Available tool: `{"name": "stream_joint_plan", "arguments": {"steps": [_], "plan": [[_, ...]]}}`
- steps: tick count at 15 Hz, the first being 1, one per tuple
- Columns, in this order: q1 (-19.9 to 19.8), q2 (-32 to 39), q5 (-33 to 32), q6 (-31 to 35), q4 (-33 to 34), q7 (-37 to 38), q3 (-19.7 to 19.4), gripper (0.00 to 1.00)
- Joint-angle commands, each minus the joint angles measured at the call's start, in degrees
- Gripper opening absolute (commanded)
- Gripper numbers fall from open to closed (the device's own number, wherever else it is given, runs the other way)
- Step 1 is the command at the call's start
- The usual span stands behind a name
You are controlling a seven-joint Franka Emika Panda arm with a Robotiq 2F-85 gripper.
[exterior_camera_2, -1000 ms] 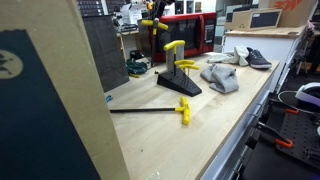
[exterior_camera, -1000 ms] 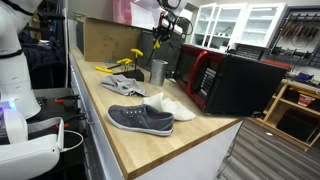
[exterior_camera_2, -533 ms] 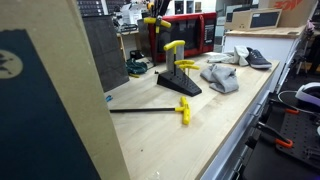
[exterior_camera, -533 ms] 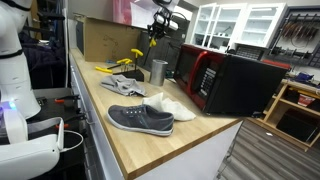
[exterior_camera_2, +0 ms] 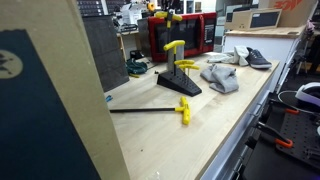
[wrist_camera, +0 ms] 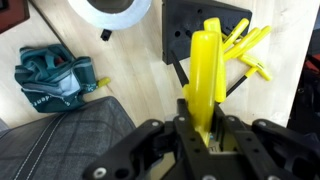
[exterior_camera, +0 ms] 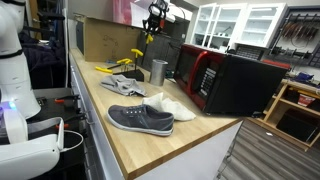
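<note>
The arm has risen over the last second, lifting the fingers (wrist_camera: 186, 125) higher and further from the red-fronted black microwave oven (exterior_camera: 225, 82). They are clamped tight on the yellow plastic T-handled tool (wrist_camera: 205, 65), which shows in both exterior views (exterior_camera_2: 160, 17) held high in the air, well above the pale wooden surface (exterior_camera: 130, 140).

Straight below the fingers in the wrist view stands the black angled tool stand (wrist_camera: 190, 22), with more yellow handles (wrist_camera: 245, 45) fanned out just beside the held one. Off to one side of the fingers lie a teal crumpled bundle (wrist_camera: 52, 82) and a grey fabric box (wrist_camera: 70, 135). A metal cup (exterior_camera: 157, 71) stands below them, near the stand.

To carry this lift well, I judge that the grip should stay firm and centred on the handle so it cannot pivot. The travel should stay vertical until the tool's lower end, hidden here, is surely clear of the stand. Sideways drift risks catching the neighbouring handles.
</note>
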Motion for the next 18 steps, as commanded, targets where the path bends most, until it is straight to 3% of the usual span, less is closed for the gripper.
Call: {"name": "stream_joint_plan", "arguments": {"steps": [1, 11, 18], "plan": [[-0.15, -5.1, -1.52, 3.09, -6.86, -1.94, -1.33, 0.06], [0.2, -5.1, -0.39, 9.54, -11.7, -3.02, -2.0, 0.06], [0.83, -5.85, 3.52, 8.45, -12.59, -1.99, -1.25, 0.06]]}}
